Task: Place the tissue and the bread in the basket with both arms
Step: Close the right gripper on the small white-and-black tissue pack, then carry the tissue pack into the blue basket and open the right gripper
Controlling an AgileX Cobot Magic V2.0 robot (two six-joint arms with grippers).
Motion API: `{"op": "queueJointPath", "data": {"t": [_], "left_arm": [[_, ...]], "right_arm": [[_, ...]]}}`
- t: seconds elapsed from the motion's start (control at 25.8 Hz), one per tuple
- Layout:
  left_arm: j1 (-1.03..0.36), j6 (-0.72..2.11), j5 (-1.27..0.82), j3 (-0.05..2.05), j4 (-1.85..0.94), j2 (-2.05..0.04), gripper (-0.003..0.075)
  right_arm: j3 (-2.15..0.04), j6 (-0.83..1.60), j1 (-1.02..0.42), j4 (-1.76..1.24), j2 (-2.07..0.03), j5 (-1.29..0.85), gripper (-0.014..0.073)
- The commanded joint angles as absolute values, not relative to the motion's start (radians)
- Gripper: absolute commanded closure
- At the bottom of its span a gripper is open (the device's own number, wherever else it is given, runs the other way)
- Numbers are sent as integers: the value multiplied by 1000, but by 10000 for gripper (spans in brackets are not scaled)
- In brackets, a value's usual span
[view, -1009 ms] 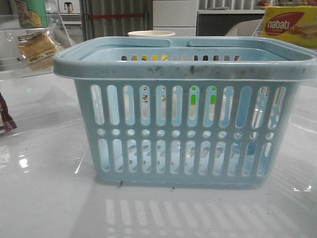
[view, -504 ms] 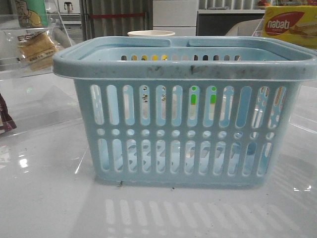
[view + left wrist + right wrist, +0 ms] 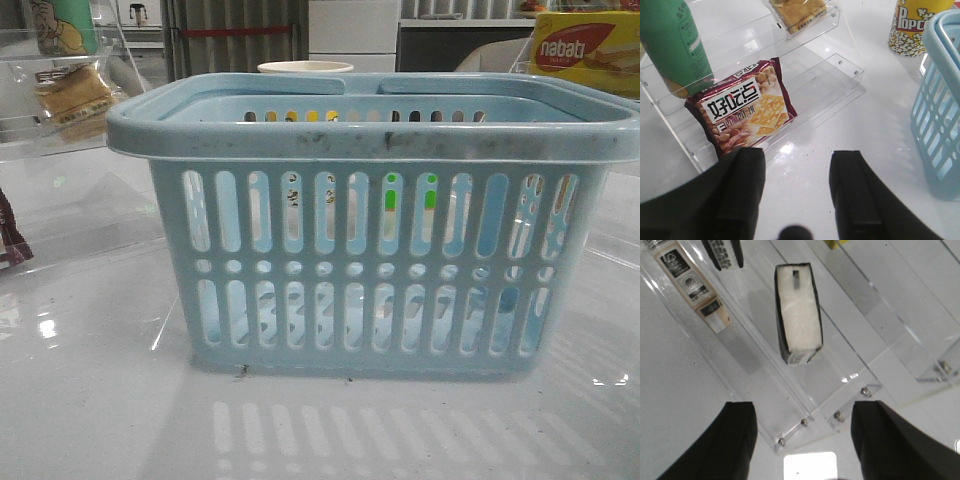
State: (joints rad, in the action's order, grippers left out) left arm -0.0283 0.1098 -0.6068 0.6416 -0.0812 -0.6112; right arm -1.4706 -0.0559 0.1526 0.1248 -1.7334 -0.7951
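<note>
Bread (image 3: 75, 95) at far left of the front view, tan-yellow in clear wrap, lying on an upper step of a clear shelf (image 3: 840, 75), outside the basket. Just above it, a green bottle (image 3: 60, 25). On a lower step in the left wrist view, a dark red snack packet (image 3: 745, 110) with pictured crackers, leaning beside the bottle's base.

Left gripper (image 3: 797, 185) above the white table (image 3: 100, 400) just in front of that packet, black fingers (image 3: 747, 190) spread apart, nothing between them, touching neither packet nor bread.

Basket (image 3: 370, 140) in the middle, light blue, upright on the table, rim scuffed, handles folded down; contents hard to make out through the slots. Behind it, the pale rim of a popcorn cup (image 3: 305, 68), seen in the left wrist view standing near the basket's corner.

Tissue (image 3: 797, 315) in the right wrist view only: a small black-edged packet with a white face, flat on a clear stand (image 3: 880, 340), outside the basket. Beside it, well apart, a beige packet (image 3: 692, 282).

Right gripper (image 3: 802, 440) near the tissue without touching it, fingers wide apart and empty.

At far right in the front view, a yellow and red nabati box (image 3: 585, 55).
</note>
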Motion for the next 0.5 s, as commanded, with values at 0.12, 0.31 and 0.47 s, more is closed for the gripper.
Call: {"op": "queueJointPath", "data": {"t": [0.12,0.31,0.47], "left_arm": [[-30,109,-525,671,-94,-619,338],[-30,109,-525,671,-94,-619,339],[-30,109,-525,671,-95,-619,338]], "right_arm": [[-1592,-42,159,133,-1800,-718,72],[-1599,-42,159,141,-1841,-650,72],[-1599,-42,159,142,-1846,-633,181]]}}
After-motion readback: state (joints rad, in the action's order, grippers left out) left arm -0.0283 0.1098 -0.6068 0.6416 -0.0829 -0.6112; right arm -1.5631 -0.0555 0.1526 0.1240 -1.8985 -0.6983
